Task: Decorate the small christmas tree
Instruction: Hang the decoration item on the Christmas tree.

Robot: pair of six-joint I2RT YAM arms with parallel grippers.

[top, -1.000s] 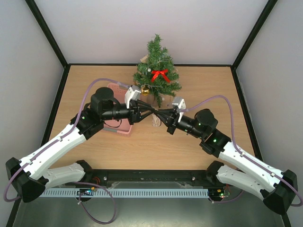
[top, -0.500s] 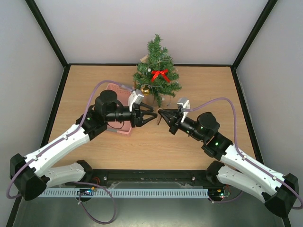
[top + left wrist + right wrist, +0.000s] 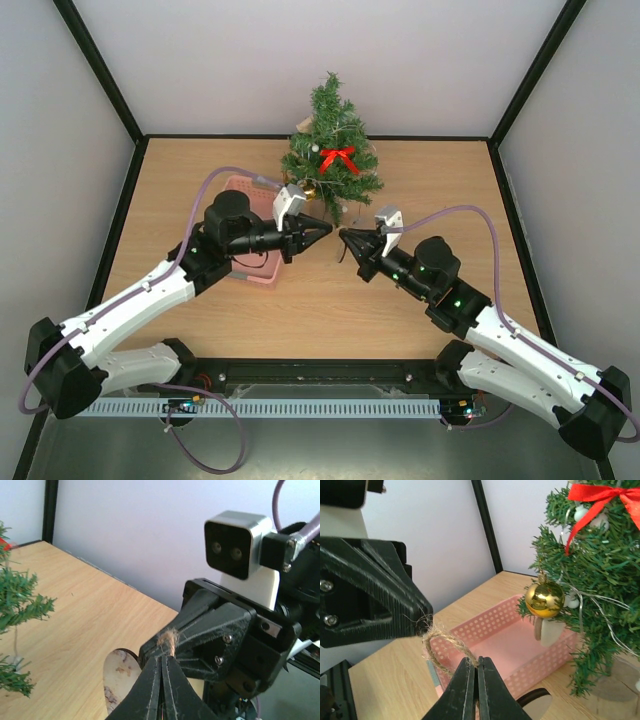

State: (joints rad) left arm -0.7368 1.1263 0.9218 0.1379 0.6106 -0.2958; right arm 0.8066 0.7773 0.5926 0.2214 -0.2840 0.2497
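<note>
The small christmas tree (image 3: 331, 150) stands at the back middle of the table, with a red bow (image 3: 340, 158) and a gold ball (image 3: 307, 188) on it. In front of it my left gripper (image 3: 326, 228) and right gripper (image 3: 343, 236) meet tip to tip. Each is shut on the jute twine loop (image 3: 436, 647) of a wooden heart ornament (image 3: 119, 679), which hangs just below the tips. In the left wrist view, the left gripper (image 3: 165, 656) pinches a twine tuft. The right gripper (image 3: 476, 659) pinches the loop's other side.
A pink perforated basket (image 3: 517, 642) sits left of the tree, largely under my left arm (image 3: 160, 285) in the top view. A pale ornament (image 3: 551, 632) hangs below the gold ball (image 3: 545, 599). Dark-framed walls close in the table's back and sides.
My left gripper opened while the right one drew back from it, then the left one came forward and shut on the twine. Both tips now sit slightly higher and nearer the tree.
</note>
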